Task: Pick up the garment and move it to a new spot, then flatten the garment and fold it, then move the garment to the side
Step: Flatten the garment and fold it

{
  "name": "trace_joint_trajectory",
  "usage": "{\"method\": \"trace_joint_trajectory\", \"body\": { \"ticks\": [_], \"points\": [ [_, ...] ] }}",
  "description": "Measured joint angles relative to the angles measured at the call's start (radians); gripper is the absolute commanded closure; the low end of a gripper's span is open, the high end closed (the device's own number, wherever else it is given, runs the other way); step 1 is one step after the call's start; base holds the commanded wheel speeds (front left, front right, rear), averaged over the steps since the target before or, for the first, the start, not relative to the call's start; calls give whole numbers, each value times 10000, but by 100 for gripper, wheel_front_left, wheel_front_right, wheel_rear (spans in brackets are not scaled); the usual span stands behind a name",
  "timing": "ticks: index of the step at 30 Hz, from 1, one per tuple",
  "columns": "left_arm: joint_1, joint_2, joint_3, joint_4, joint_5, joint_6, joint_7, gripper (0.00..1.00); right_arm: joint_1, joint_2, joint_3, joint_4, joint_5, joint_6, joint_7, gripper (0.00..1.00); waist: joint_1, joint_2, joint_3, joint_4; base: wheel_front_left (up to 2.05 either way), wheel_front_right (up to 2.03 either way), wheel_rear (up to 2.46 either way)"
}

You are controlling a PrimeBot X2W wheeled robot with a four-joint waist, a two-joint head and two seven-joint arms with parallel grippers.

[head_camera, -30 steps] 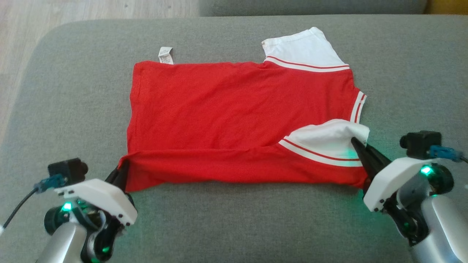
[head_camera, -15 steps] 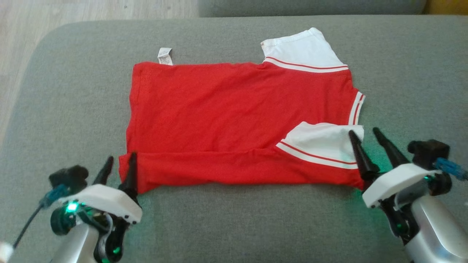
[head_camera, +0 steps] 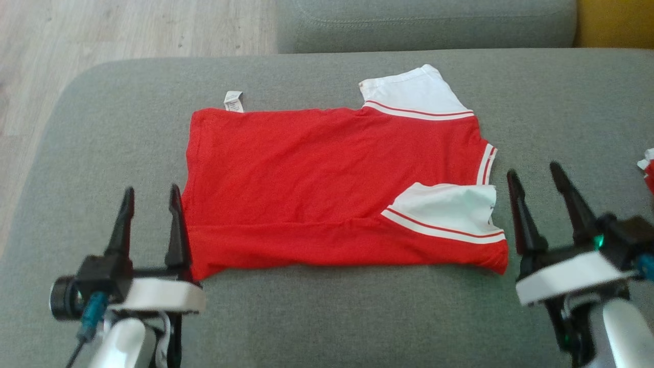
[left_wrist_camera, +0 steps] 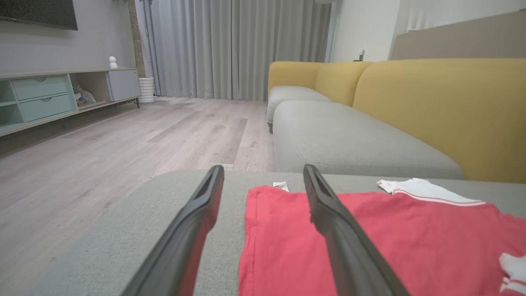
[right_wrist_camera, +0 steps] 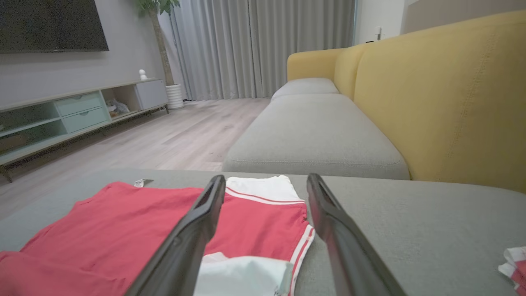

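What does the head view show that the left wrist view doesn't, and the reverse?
Head view, not left wrist: the right hand, open, just right of the garment, and a red-and-white item at the right edge of the cushion.
Left wrist, not head: grey curtains and a low drawer unit along the wall.
Both: the left hand, open at the hem end, the red garment lying on the grey cushion, its white tag, far white sleeve, wood floor.

Head above, wrists low beside garment (head_camera: 317, 179)

Grey sofa (head_camera: 357, 317), yellow backrest (right_wrist_camera: 444, 102), wood floor (left_wrist_camera: 123, 144), perhaps a television (right_wrist_camera: 49, 24)
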Motion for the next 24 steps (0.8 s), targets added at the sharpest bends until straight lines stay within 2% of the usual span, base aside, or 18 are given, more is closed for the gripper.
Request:
{"method": "trace_joint_trajectory", "body": {
  "ticks": [5,12,22,24],
  "points": [
    [674,257,-420,-370,368,303,642,0,1427,577,-265,-1406,-314,0,876,0,0,0,-169,-82,0,0,0],
    [1347,414,-591,-744,326,405,1262,0,2588,1020,-408,-2341,-368,0,1471,0,0,0,-239,-168,0,0,0],
    [1369,485,-694,-773,211,395,1553,0,2597,1072,-479,-2514,-368,0,1906,0,0,0,-124,-65,0,0,0],
    [1368,458,-769,-259,-309,59,2050,0,2586,1034,-489,-1998,-353,0,2370,0,0,0,-48,-45,0,0,0]
  ]
}}
